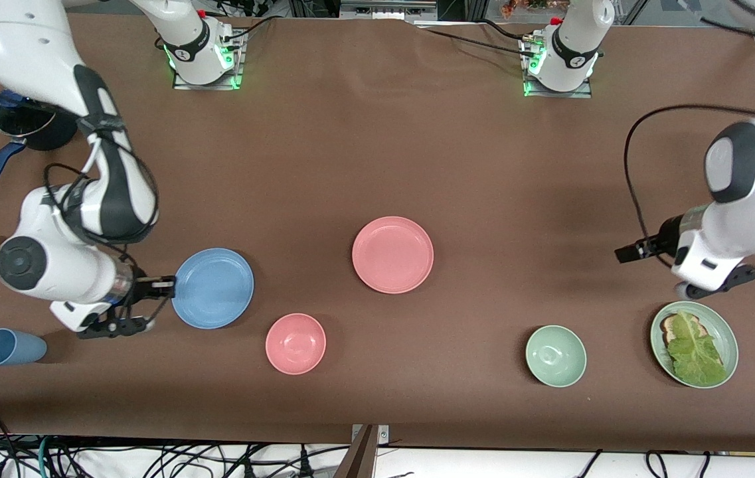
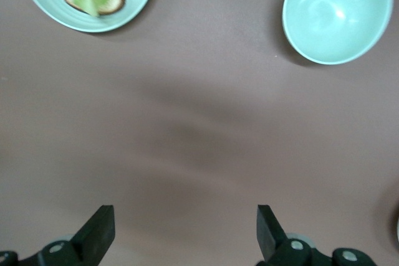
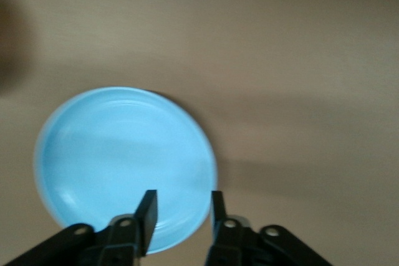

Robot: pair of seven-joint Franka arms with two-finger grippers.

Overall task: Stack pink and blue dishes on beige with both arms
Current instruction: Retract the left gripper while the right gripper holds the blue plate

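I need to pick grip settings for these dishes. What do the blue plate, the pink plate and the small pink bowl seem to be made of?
Blue plate: probably matte plastic or melamine; even colour, dull sheen. Pink plate: likely the same, flat soft finish, shallow rim. Pink bowl: slightly glossier, faint highlights inside; plastic or glazed ceramic, can't tell which.

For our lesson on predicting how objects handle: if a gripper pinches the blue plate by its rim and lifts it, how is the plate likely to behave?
The blue plate looks rigid and thin, so it should probably keep its shape. Held at one edge by the right gripper, it may sag or pivot downward. Its shallow rim and smooth matte surface give little to catch, so it could slip.
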